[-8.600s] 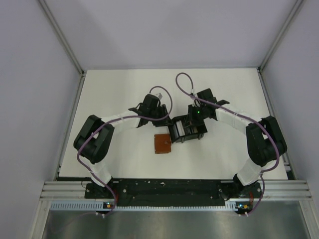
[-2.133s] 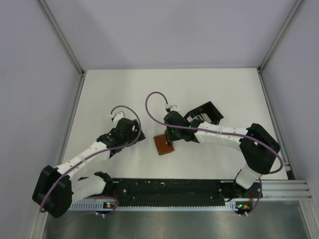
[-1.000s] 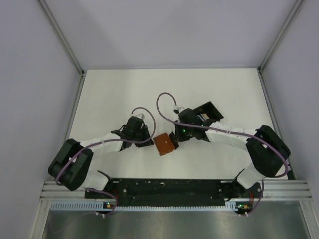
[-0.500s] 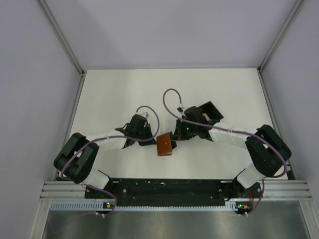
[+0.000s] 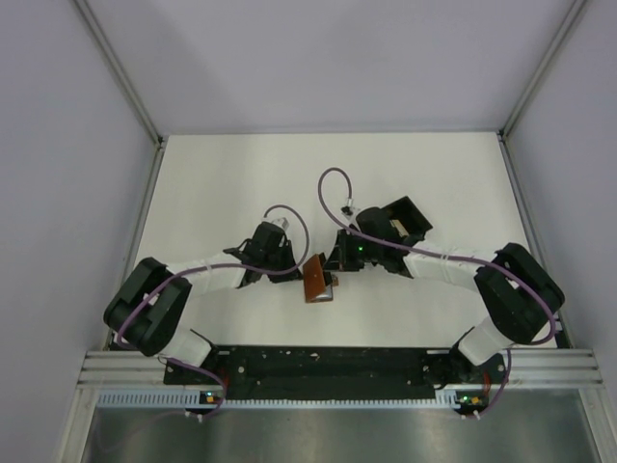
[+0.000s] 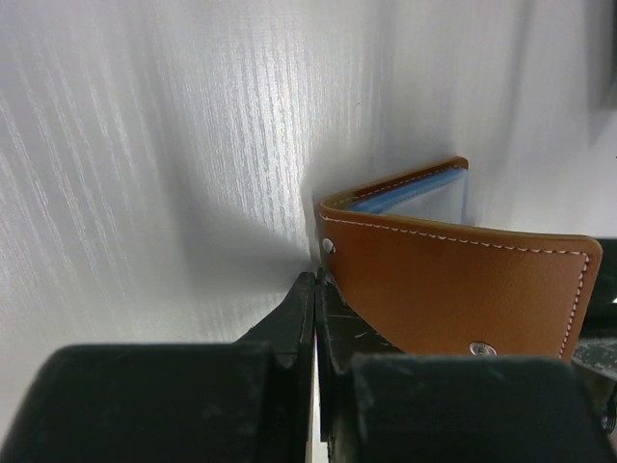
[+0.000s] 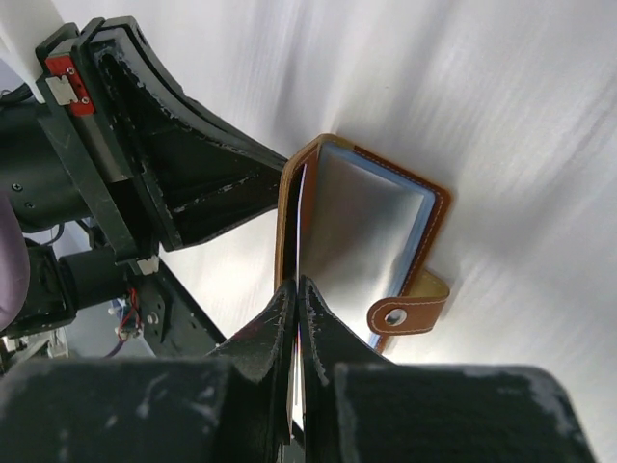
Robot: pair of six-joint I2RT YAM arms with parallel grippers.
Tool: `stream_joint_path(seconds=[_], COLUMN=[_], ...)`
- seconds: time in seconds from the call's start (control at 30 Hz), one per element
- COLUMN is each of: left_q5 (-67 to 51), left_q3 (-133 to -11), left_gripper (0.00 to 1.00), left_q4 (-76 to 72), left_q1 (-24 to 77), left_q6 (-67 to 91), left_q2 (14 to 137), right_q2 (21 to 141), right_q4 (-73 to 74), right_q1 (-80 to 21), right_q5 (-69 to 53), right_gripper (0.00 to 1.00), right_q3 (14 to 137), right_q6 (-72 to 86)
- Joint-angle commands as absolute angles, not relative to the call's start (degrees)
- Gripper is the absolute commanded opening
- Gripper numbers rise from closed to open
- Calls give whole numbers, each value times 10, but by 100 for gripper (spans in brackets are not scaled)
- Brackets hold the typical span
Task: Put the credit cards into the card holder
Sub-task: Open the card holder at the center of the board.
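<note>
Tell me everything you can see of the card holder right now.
The card holder is tan-brown leather with pale stitching, metal studs and a short snap tab. It sits on the white table, partly open in a V, one cover raised, blue-edged pockets inside. The left gripper seems to pinch the raised cover's corner; the right gripper holds a thin black card edge-on in the opening.

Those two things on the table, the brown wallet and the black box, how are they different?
The card holder is flat brown leather with white stitching; the black box is an open frame. The card holder is propped half open between the left gripper and right gripper; the black box stands apart, behind the right arm, with no gripper on it. Both rest on the white table.
</note>
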State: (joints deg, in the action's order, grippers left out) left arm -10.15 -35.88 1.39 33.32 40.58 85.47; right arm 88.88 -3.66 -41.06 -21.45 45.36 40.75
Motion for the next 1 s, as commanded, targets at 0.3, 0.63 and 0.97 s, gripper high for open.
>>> stream_joint_path(seconds=[0.3,0.63,0.97], left_q5=[-51,-31,31], left_q3=[-353,-330,-306], left_gripper=[0,10,50], left_q4=[25,26,76], left_q1=[334,330,309], left_q6=[417,425,433], left_q2=[838,835,756], right_q2=[899,958,992], right_q4=[-61,39,116], right_q1=[-483,-541,-582], right_q5=[-149,-21,114], right_gripper=[0,0,0], right_q3=[499,548,591], right_q6=[441,422,409])
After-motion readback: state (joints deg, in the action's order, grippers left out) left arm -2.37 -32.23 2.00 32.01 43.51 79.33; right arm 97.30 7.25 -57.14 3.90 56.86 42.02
